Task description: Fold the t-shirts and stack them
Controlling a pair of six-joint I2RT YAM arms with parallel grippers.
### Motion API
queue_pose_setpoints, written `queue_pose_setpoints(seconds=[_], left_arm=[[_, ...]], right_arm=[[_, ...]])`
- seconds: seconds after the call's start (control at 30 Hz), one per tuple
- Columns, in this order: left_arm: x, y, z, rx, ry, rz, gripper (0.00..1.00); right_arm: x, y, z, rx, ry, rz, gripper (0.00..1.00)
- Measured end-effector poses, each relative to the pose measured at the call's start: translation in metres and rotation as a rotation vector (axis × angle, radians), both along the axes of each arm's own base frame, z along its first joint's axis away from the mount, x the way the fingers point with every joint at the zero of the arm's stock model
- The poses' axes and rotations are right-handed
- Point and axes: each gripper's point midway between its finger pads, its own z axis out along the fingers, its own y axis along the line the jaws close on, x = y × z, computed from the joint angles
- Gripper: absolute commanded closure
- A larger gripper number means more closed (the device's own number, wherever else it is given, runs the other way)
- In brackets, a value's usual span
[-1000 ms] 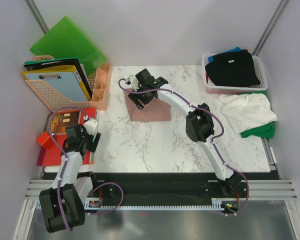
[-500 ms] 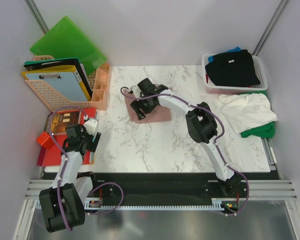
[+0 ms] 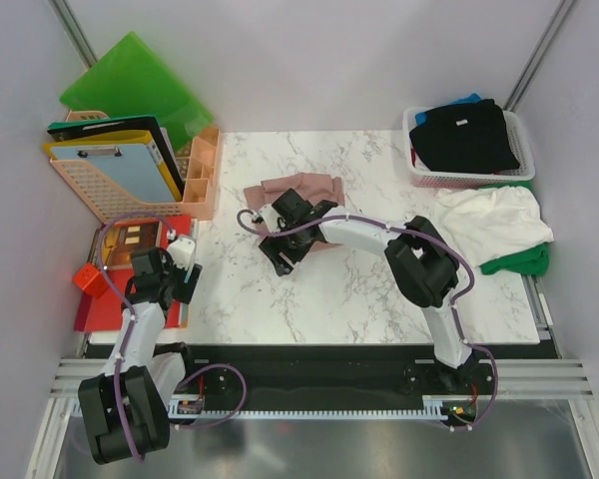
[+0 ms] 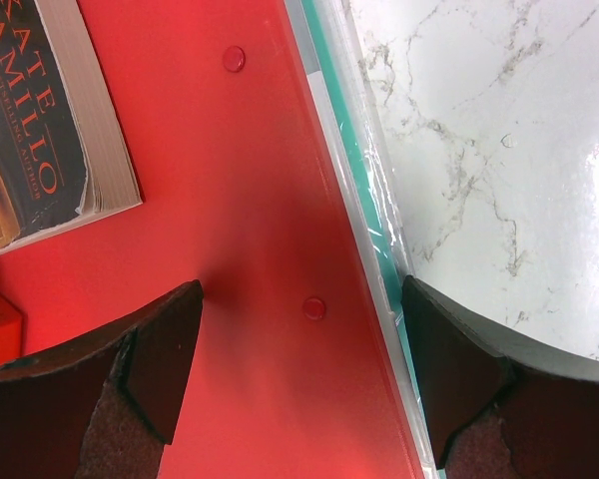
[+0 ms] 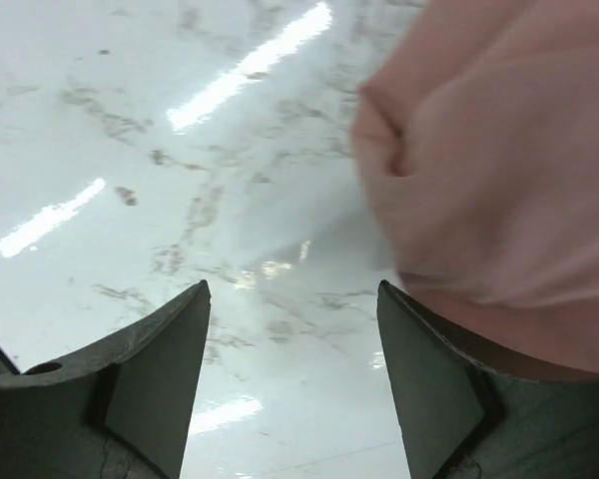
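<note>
The basket (image 3: 449, 181) holds a black t-shirt (image 3: 464, 135), a blue t-shirt (image 3: 467, 99) and something red; a white t-shirt (image 3: 494, 220) and a green t-shirt (image 3: 521, 262) lie beside it. One pink t-shirt (image 3: 309, 189) lies well left of it. Right tool (image 5: 292, 304) and left tool (image 4: 301, 299) stand wide.

Table layout from above

One t-shirt (image 3: 304, 192) lies at upper centre of the table (image 3: 329, 299), with the right gripper (image 3: 282, 257) at its lower left edge. At upper right a basket (image 3: 411, 150) holds folded t-shirts (image 3: 464, 135), and loose t-shirts (image 3: 494, 220) lie just below it. At upper left a rack (image 3: 195, 185) holds clipboards (image 3: 120, 165). Below the rack, a book (image 3: 130, 239) lies on a flat folder (image 3: 95, 309).
</note>
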Motion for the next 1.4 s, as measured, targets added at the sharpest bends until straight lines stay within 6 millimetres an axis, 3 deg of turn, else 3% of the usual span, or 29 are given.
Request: queue_pose_setpoints(seconds=[0.1,0.2,0.33,0.47,0.57,0.63,0.73,0.83,0.97,1.2,1.4], left_arm=[[0.000,0.000,0.000,0.000,0.000,0.000,0.12],[0.000,0.000,0.001,0.002,-0.005,0.001,0.12],[0.000,0.000,0.001,0.002,-0.005,0.001,0.12],[0.000,0.000,0.001,0.002,-0.005,0.001,0.12],[0.000,0.000,0.001,0.003,-0.006,0.001,0.12],[0.000,0.000,0.002,0.003,-0.008,0.001,0.12],[0.000,0.000,0.002,0.004,-0.010,0.001,0.12],[0.000,0.000,0.003,0.005,-0.012,0.001,0.12],[0.000,0.000,0.002,0.005,-0.011,0.001,0.12],[0.000,0.000,0.001,0.003,-0.006,0.001,0.12],[0.000,0.000,0.000,0.003,-0.004,0.001,0.12]], right_arm=[[-0.018,0.015,0.008,0.011,-0.021,0.045,0.23],[-0.019,0.023,0.027,0.030,-0.072,0.058,0.19],[0.013,0.035,0.065,0.078,-0.187,0.021,0.12],[0.051,0.051,0.107,0.129,-0.321,-0.025,0.12],[0.084,0.070,0.123,0.158,-0.412,-0.057,0.12],[0.102,0.082,0.116,0.155,-0.447,-0.076,0.12],[0.121,0.088,0.082,0.105,-0.455,-0.099,0.13],[0.134,0.082,0.038,0.030,-0.443,-0.128,0.13],[0.154,0.065,0.001,-0.029,-0.421,-0.183,0.13],[0.194,0.035,0.012,-0.021,-0.463,-0.290,0.14],[0.196,0.035,0.018,-0.015,-0.478,-0.297,0.15]])
